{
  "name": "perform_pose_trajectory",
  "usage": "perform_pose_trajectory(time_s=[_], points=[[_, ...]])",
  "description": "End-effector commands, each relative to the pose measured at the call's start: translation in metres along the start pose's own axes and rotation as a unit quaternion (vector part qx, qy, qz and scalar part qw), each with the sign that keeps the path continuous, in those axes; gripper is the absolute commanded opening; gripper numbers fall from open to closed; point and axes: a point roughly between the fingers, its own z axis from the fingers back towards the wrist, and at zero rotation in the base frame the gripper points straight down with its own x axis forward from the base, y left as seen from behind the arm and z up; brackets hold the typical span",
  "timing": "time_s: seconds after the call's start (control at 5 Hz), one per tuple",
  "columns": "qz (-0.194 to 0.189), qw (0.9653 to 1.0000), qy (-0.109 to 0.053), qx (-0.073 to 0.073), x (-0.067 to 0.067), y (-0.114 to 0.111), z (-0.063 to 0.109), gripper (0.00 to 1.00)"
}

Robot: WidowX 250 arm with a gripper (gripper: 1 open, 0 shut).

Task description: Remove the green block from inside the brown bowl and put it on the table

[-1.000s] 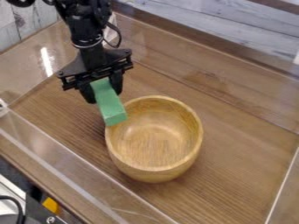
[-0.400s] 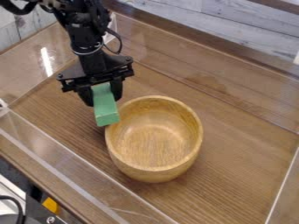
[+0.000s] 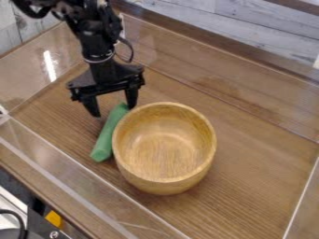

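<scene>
The wood-grain table [image 3: 255, 108] spreads beneath everything. On it, toward the lower middle of the view, sits the round light-brown bowl [image 3: 165, 149], upright, its inside bare. Next in size, the black gripper [image 3: 111, 108] stands just past the block's far end, its fingers spread wide apart and gripping nothing. Smallest is the green block [image 3: 107, 136], lying on the tabletop outside the bowl, right beside its left rim as seen here.
</scene>
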Motion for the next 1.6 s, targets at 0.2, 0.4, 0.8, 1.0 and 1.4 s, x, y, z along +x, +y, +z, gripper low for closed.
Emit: perform_pose_trajectory(time_s=[0.2, 0.4, 0.8, 1.0, 1.4], points=[[0.011, 0.9998, -0.018, -0.004, 0.025, -0.015, -0.001, 0.0], [0.027, 0.9995, -0.017, 0.001, 0.033, -0.015, -0.004, 1.0], [0.068, 0.9976, -0.012, 0.012, 0.053, -0.007, 0.006, 1.0], [0.048, 0.9988, -0.003, 0.005, 0.048, -0.009, 0.016, 1.0], [0.028, 0.9996, 0.007, 0.0, 0.049, -0.01, 0.022, 1.0]])
